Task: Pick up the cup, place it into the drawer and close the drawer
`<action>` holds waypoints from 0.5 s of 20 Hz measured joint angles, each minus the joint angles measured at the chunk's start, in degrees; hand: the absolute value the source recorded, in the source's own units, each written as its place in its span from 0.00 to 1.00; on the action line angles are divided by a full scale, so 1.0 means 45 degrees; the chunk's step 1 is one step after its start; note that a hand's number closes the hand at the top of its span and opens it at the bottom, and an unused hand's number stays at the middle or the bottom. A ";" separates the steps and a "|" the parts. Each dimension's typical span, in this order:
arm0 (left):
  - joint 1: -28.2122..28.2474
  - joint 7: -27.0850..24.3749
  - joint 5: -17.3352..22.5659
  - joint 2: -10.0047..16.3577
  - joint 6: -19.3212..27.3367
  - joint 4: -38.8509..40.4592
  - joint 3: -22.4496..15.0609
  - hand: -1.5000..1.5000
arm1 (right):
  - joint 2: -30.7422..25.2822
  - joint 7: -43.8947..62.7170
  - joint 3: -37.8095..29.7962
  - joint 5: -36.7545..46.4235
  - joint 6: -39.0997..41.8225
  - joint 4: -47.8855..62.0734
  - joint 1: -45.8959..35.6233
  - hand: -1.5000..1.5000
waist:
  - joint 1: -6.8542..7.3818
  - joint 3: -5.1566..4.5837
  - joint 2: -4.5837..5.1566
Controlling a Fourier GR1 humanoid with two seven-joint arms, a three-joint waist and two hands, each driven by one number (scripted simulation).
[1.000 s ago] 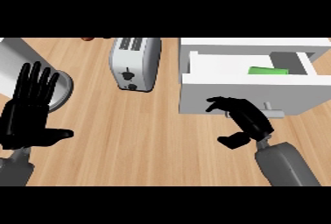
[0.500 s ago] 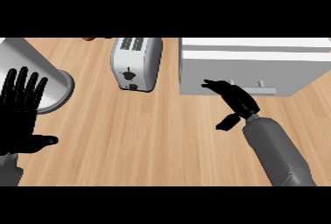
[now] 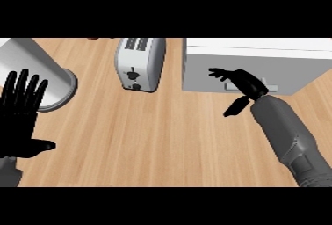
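My left hand [image 3: 23,118], at eight o'clock, is plain black, with slim rounded fingers and a short thumb. My right hand [image 3: 241,81], at two o'clock, is the same black. My right forearm [image 3: 288,132] is a smooth grey shell, broadening away from the wrist. My left forearm [image 3: 8,171] shows as a grey sliver at seven o'clock.

wooden counter [image 3: 162,140]: toaster [image 3: 139,61], grey cylinder [image 3: 47,57], white drawer unit [image 3: 292,66]
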 measured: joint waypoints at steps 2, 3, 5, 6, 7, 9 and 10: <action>-0.0042 0.0048 -0.0030 -0.0089 -0.0017 0.0051 -0.0018 0.00 | -0.0198 -0.0408 -0.0137 -0.0015 0.0166 0.0553 -0.0399 0.00 | 0.0078 0.0004 0.0017; -0.0207 0.0107 -0.0003 -0.0095 -0.0082 0.0171 0.0003 0.00 | -0.0282 -0.0615 -0.0198 -0.0027 0.0240 0.0799 -0.0569 0.00 | 0.0112 0.0008 0.0041; -0.0510 0.0201 -0.0141 -0.0197 0.0054 0.0230 -0.0102 0.00 | -0.0432 -0.0903 -0.0322 -0.0088 0.0537 0.1237 -0.0869 0.00 | 0.0183 0.0023 0.0084; -0.0516 0.0194 -0.0175 -0.0175 0.0015 0.0233 -0.0085 0.00 | -0.0482 -0.1052 -0.0360 -0.0085 0.0566 0.1422 -0.0939 0.00 | 0.0224 0.0016 0.0076; -0.0520 0.0175 -0.0217 -0.0211 0.0011 0.0251 -0.0095 0.00 | -0.0537 -0.1185 -0.0369 -0.0062 0.0654 0.1594 -0.1024 0.00 | 0.0253 0.0015 0.0074; -0.0555 0.0240 -0.0202 -0.0110 -0.0110 0.0332 -0.0020 0.00 | -0.0623 -0.1341 -0.0415 -0.0062 0.0845 0.1869 -0.1160 0.00 | 0.0309 0.0005 0.0071; -0.0522 0.0163 -0.0295 -0.0171 -0.0142 0.0379 -0.0076 0.00 | -0.0667 -0.1419 -0.0420 -0.0048 0.0955 0.1990 -0.1228 0.00 | 0.0330 0.0003 0.0073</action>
